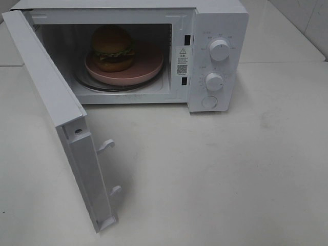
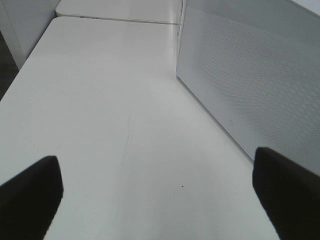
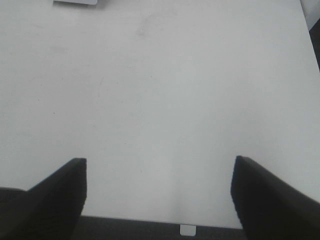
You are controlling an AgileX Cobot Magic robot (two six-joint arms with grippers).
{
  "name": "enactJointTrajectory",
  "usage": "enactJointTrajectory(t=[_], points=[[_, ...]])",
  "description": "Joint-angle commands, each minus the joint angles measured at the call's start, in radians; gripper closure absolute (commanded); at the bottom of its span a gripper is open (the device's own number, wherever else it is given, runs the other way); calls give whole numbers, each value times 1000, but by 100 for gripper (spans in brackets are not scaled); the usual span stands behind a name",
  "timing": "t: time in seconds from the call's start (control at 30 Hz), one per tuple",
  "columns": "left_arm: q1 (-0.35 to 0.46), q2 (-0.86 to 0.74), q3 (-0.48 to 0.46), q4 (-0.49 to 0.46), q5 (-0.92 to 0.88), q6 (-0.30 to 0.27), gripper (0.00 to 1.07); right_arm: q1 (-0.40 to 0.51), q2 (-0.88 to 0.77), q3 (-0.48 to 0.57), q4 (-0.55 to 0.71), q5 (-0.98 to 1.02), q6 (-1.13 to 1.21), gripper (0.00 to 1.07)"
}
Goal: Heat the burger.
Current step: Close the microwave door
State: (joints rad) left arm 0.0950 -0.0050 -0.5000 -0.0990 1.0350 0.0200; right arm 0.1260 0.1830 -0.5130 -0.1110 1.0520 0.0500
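Note:
The burger [image 1: 112,48], with golden-brown buns, green lettuce and a dark patty, sits on a pink plate [image 1: 146,66] inside the open white microwave [image 1: 218,31]. The microwave door [image 1: 51,102] swings wide open toward the front left. Neither gripper shows in the exterior high view. In the left wrist view my left gripper [image 2: 157,187] is open and empty above the white table, beside the door's perforated outer face [image 2: 250,75]. In the right wrist view my right gripper [image 3: 159,192] is open and empty over bare table.
The microwave has two dials [image 1: 219,50] and a round button [image 1: 209,102] on its right panel. A glass turntable [image 1: 97,84] lies under the plate. The white table [image 1: 215,174] spreads in front of and to the right of the microwave.

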Motion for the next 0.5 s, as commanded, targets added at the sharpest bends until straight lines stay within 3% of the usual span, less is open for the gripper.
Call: enactJointTrajectory(t=[0.03,0.23,0.5], points=[[-3,-24,4,-4,-8,-5,9,-9,-82,7,7,-23,-5,31],[-3,-24,4,-4,-8,-5,9,-9,-197,7,7,-23,-5,31],[-3,-22,4,-2,-8,-5,9,-9,-213,7,7,-23,-5,31]])
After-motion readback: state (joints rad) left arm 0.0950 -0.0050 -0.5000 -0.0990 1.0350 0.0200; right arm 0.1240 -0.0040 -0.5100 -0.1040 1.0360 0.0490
